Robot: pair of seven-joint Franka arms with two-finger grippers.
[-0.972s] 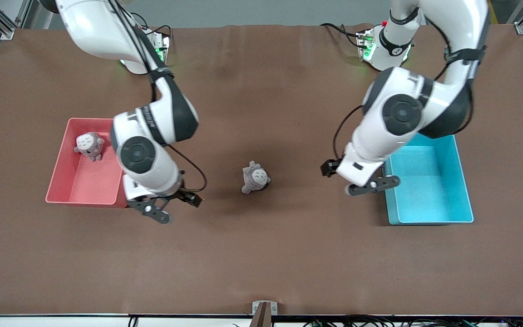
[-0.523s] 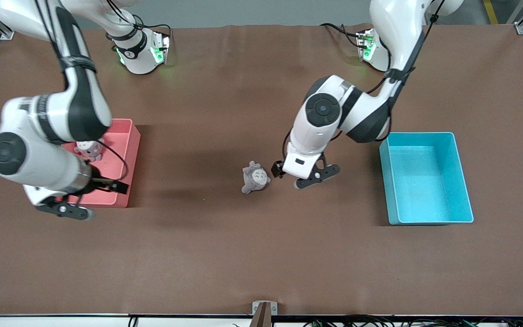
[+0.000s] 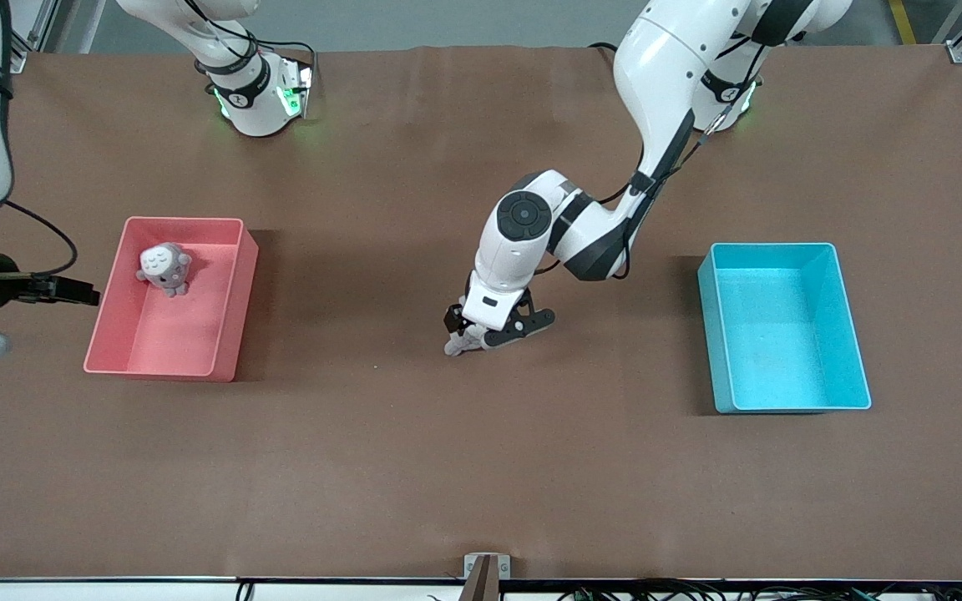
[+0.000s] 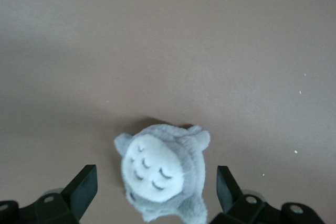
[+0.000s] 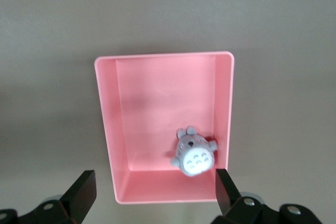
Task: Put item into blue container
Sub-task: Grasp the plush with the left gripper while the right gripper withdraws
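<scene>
The item, a small grey plush (image 4: pixel 161 171) with a white belly, lies on the brown table mid-way between the two bins. My left gripper (image 3: pixel 485 334) hangs right over it and hides most of it in the front view. In the left wrist view that gripper (image 4: pixel 156 190) is open, one black finger on each side of the plush, apart from it. The blue container (image 3: pixel 844 334) stands empty toward the left arm's end of the table. My right gripper (image 5: pixel 155 188) is open and holds nothing, high up beside the pink bin at the right arm's end.
A pink bin (image 3: pixel 235 292) toward the right arm's end holds a second grey plush (image 3: pixel 164 269); the right wrist view shows that bin (image 5: pixel 152 103) and that plush (image 5: pixel 193 156) from above. Both arm bases stand along the table edge farthest from the front camera.
My left arm swung from beside the blue container to over the plush on the table. My right arm pulled away from the pink bin toward its own end of the table.
</scene>
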